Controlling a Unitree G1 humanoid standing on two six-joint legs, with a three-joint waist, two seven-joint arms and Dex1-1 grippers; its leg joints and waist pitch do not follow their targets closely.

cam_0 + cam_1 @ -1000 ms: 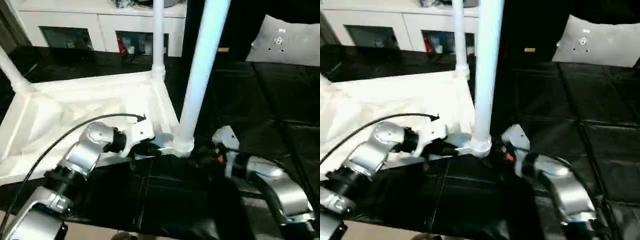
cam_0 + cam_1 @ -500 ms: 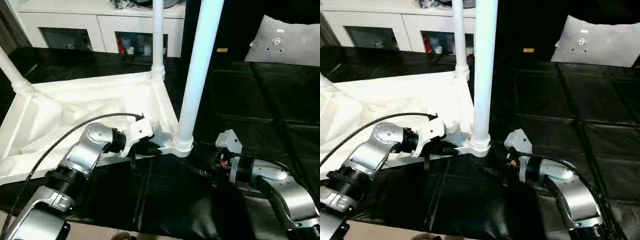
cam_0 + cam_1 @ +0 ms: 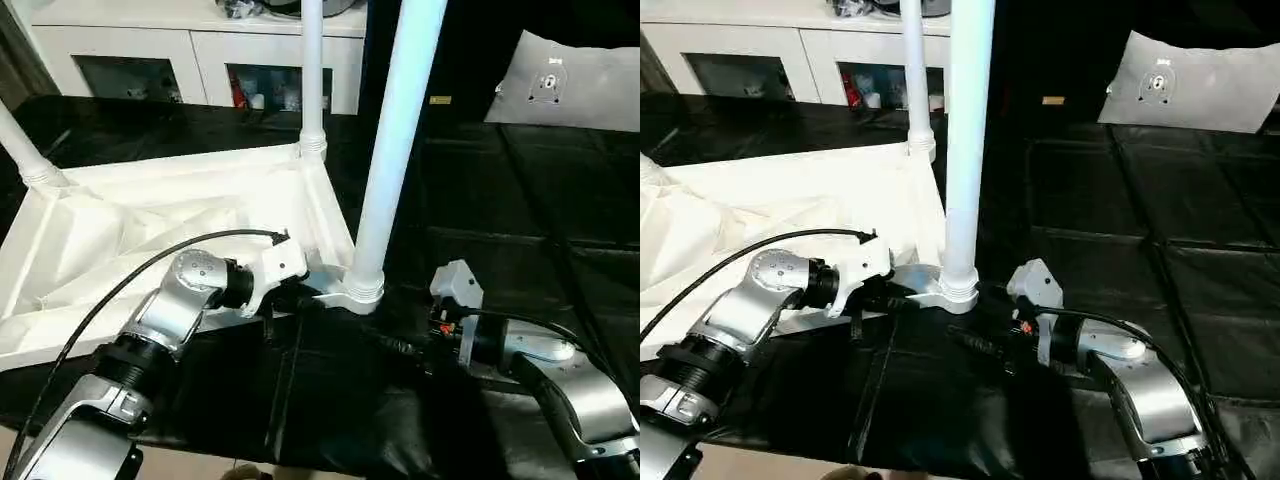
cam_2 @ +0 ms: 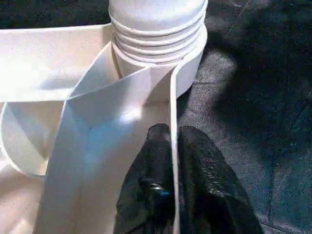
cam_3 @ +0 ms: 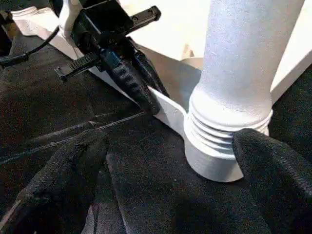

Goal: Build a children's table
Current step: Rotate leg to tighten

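Right pincer (image 5: 165, 161): spread wide, released, just short of the nearest leg's threaded base. Left pincer (image 4: 170, 146): clenched on the rim of the children's table (image 3: 150, 230), which lies upside down on black mats (image 3: 520, 200). Beyond: white cabinet (image 3: 200, 50).

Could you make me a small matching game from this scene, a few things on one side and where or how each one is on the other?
Things:
1. left gripper
2. right gripper
3. nearest leg
4. cabinet

States:
A. stands upright in a corner socket
B. jaws wide apart, just short of the leg's base
C. at the back, with glass doors
D. jaws shut on the tabletop's rim

Pairs: 1-D, 2-B, 3-A, 4-C
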